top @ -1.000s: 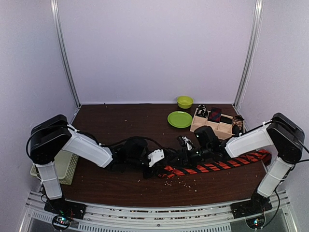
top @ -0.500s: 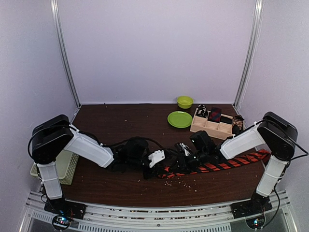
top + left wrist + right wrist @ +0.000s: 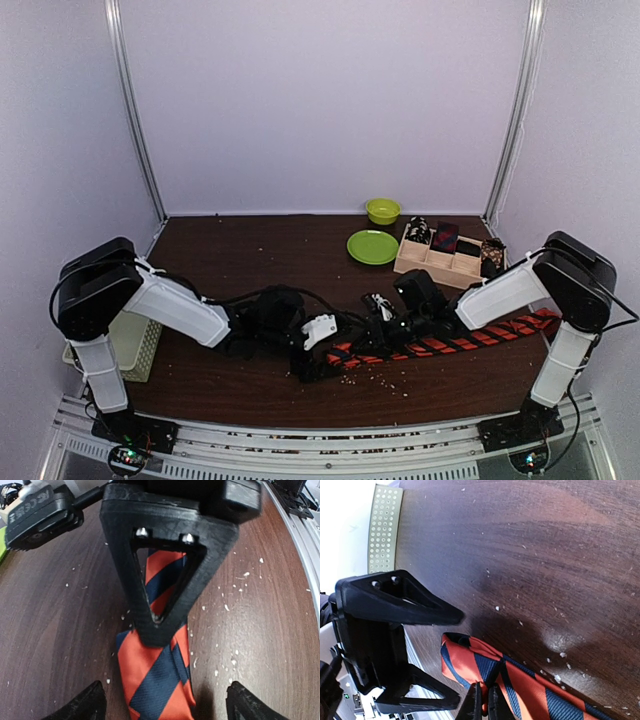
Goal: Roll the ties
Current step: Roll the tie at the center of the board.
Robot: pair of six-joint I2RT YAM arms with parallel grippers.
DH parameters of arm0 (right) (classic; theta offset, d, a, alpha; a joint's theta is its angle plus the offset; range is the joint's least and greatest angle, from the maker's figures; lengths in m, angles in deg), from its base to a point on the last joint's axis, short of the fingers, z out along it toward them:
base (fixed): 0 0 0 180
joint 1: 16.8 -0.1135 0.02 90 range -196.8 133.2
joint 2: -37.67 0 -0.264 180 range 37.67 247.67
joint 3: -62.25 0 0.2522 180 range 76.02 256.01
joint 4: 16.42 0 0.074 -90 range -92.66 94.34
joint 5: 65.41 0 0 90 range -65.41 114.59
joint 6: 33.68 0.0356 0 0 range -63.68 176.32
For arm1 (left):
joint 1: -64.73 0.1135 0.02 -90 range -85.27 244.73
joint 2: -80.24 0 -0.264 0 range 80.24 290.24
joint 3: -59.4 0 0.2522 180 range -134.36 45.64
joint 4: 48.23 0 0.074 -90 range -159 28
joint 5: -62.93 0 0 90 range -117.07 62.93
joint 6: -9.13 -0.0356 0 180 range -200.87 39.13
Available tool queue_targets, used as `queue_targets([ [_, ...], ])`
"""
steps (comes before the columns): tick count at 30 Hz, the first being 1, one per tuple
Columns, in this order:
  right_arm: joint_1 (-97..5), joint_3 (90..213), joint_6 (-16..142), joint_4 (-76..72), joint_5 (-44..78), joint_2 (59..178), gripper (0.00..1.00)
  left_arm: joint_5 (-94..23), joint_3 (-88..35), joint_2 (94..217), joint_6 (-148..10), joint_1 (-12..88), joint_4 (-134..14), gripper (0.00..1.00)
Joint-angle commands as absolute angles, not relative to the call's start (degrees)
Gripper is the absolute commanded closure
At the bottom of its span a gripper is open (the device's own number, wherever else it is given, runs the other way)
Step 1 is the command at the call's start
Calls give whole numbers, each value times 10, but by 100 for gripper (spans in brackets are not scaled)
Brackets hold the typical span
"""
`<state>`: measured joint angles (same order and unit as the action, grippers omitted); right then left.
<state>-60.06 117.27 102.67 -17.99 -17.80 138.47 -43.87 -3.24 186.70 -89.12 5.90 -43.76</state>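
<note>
The orange-red tie [image 3: 450, 345] with dark diagonal stripes lies along the right front of the table, its left end folded over [image 3: 155, 675]. My right gripper [image 3: 485, 705] is shut on that folded end [image 3: 470, 662], pinching the fabric between its fingertips. My left gripper [image 3: 165, 705] stands wide open, one fingertip on each side of the fold and neither touching it. In the top view the two grippers meet at mid-table, left gripper [image 3: 322, 355] facing right gripper [image 3: 372, 340]. More rolled ties [image 3: 445, 238] sit in a wooden tray.
The wooden tray [image 3: 432, 262] is at the back right, with a green plate [image 3: 372, 246] and green bowl [image 3: 382, 210] beside it. A pale green mesh basket [image 3: 135, 340] sits at the left edge. Pale crumbs [image 3: 225, 607] are scattered over the dark wood.
My left gripper has opened and let go of the tie's folded end. My right gripper moved down and closed on that end.
</note>
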Motion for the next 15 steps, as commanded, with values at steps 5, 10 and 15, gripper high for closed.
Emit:
queue_targets([
  [5, -603, 1149, 1053, -230, -175, 1372, 94, -442, -107, 1922, -906, 54, -498, 32],
  [10, -602, 1137, 1071, -259, -183, 1370, 88, -451, -101, 1919, -926, 54, -520, 51],
  [15, -602, 1144, 1077, -262, -187, 1372, 69, -460, -83, 1912, -941, 55, -527, 60],
])
